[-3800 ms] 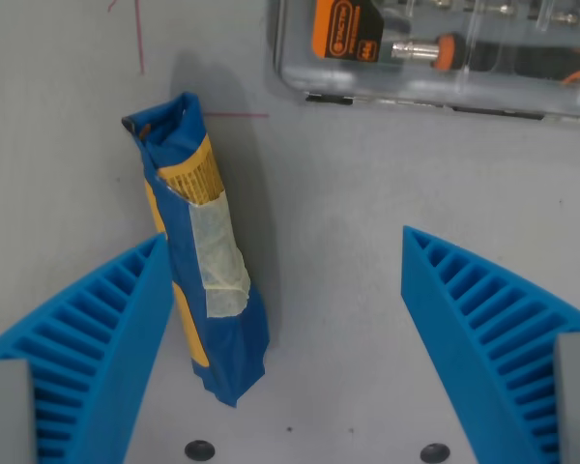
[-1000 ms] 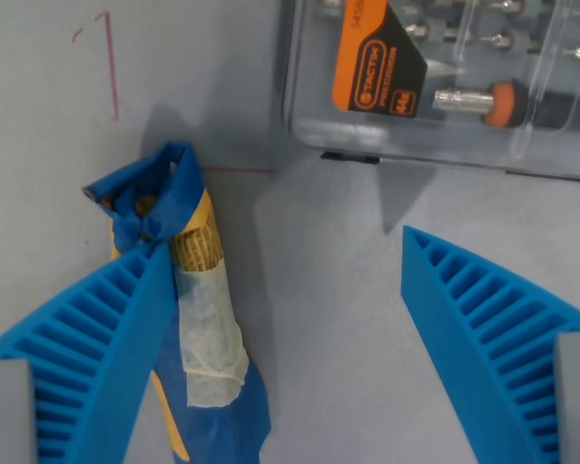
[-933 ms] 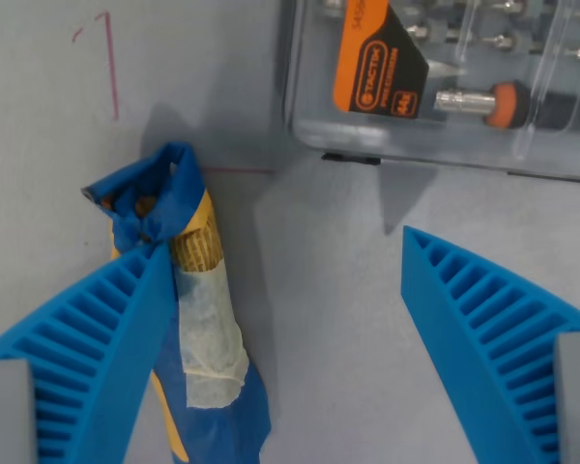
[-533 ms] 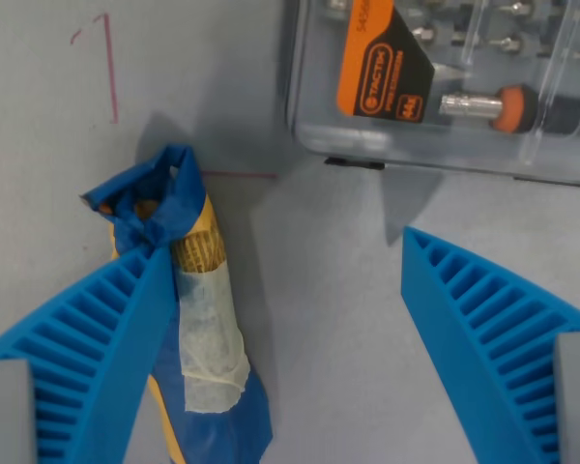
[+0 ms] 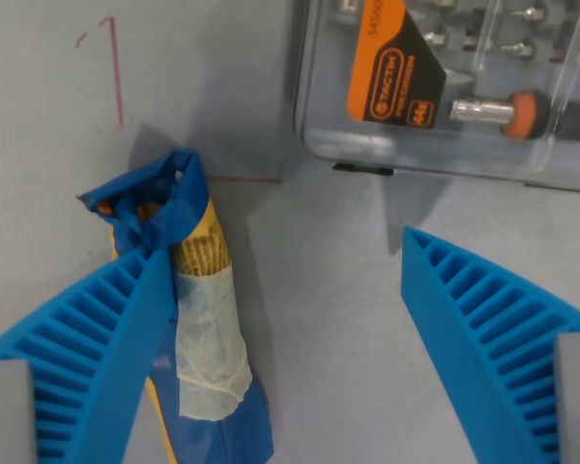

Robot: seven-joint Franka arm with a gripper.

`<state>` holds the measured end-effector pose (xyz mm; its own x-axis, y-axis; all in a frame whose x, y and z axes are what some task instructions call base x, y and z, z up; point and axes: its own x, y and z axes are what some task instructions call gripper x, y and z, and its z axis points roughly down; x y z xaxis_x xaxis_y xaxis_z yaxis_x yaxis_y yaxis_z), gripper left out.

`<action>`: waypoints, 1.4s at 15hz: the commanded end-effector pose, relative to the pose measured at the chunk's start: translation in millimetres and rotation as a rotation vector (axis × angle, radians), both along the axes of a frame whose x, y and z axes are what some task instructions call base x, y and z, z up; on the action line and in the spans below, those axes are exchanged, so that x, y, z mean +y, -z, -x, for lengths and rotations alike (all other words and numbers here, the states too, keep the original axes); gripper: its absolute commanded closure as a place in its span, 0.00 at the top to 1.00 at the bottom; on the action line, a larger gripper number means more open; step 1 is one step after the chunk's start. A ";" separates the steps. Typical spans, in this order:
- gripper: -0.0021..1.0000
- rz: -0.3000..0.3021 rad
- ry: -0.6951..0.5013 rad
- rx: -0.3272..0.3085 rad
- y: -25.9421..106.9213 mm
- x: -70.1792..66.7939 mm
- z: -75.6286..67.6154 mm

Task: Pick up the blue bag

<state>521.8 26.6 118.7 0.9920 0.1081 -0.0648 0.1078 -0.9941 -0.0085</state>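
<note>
The blue bag [image 5: 205,333], blue and yellow with a strip of pale tape and a crumpled open top, lies on the grey table at the wrist view's left. My gripper [image 5: 282,237] is open, with its two blue ribbed fingers wide apart. The left finger [image 5: 87,358] overlaps the bag's left side and looks to touch it below the crumpled top. The right finger [image 5: 483,329] is well away from the bag, with bare table between. The bag's lower end runs out of the bottom of the view.
A clear plastic tool case [image 5: 464,116] with an orange label and bits inside lies at the top right, close above the right finger. Thin red pen lines [image 5: 116,72] mark the table at the top left.
Since 3.8 s ago the view has closed in, the bag's top has crumpled open, and the left finger now overlaps the bag. Over the last second the whole scene has shifted slightly right.
</note>
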 end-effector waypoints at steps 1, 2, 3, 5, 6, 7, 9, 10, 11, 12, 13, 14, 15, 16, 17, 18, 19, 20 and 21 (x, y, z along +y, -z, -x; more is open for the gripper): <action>0.00 -0.004 -0.009 -0.077 27.4 -2.3 0.0; 0.00 -0.004 -0.009 -0.077 27.4 -2.3 0.0; 0.00 -0.004 -0.009 -0.077 27.4 -2.3 0.0; 0.00 -0.004 -0.009 -0.077 27.4 -2.3 0.0; 0.00 -0.004 -0.009 -0.077 27.4 -2.3 0.0; 0.00 -0.004 -0.009 -0.077 27.4 -2.3 0.0; 0.00 -0.004 -0.009 -0.077 27.4 -2.3 0.0; 0.00 -0.004 -0.009 -0.077 27.4 -2.3 0.0; 0.00 -0.004 -0.009 -0.077 27.4 -2.3 0.0; 0.00 -0.004 -0.009 -0.077 27.4 -2.3 0.0; 0.00 -0.004 -0.009 -0.077 27.4 -2.3 0.0; 0.00 -0.004 -0.009 -0.077 27.4 -2.3 0.0; 0.00 -0.004 -0.009 -0.077 27.4 -2.3 0.0; 0.00 -0.004 -0.009 -0.077 27.4 -2.3 0.0; 0.00 -0.004 -0.009 -0.077 27.4 -2.3 0.0; 0.00 -0.004 -0.009 -0.077 25.7 -2.3 0.1; 0.00 -0.004 -0.009 -0.077 24.1 -2.3 0.2; 0.00 -0.004 -0.009 -0.077 22.4 -2.3 0.3; 0.00 -0.004 -0.009 -0.077 20.7 -2.3 0.4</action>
